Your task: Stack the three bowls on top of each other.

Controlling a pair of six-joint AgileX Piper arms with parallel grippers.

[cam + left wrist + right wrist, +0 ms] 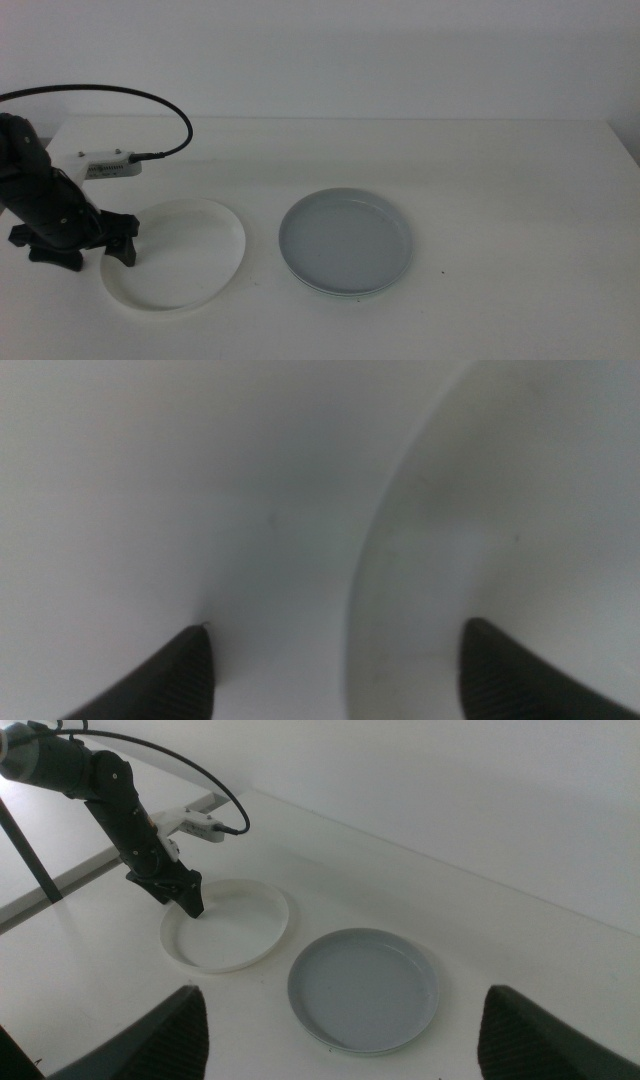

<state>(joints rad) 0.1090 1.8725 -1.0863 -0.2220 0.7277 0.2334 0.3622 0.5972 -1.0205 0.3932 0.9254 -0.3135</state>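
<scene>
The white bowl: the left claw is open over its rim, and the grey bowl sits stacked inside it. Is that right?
Not quite. The left claw is open at the rim of the white bowl, but the grey bowl is not inside it. It sits apart, beside it on the table, on the mint green bowl. The middle view shows this.

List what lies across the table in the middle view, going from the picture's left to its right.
Left gripper, jaws open astride the white bowl's near-left rim → white bowl, tilted → grey bowl, sitting on the pale mint green bowl, of which only a rim sliver shows.
</scene>
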